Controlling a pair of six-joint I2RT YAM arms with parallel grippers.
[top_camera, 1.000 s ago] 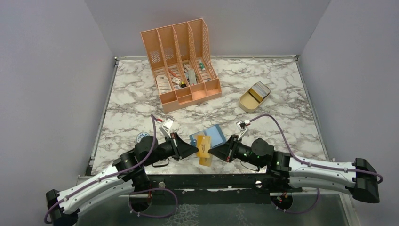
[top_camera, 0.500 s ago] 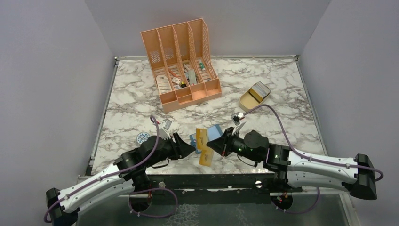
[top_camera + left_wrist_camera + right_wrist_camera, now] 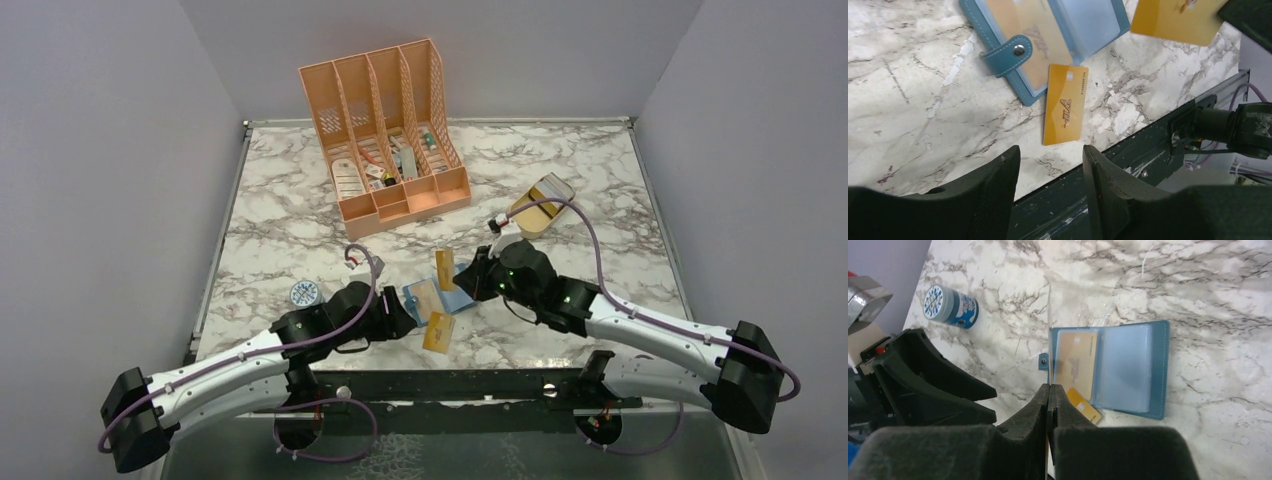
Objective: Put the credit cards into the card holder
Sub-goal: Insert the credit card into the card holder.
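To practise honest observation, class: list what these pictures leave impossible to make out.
- Print on the held card: edge-on in right wrist view, cut off by left wrist view's top edge.
- Organizer contents: top view, too small.
- Tray contents: top view, too small.

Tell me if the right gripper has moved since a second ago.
Yes. The right gripper, shut on a credit card, has moved up the top view, closer to the peach organizer.
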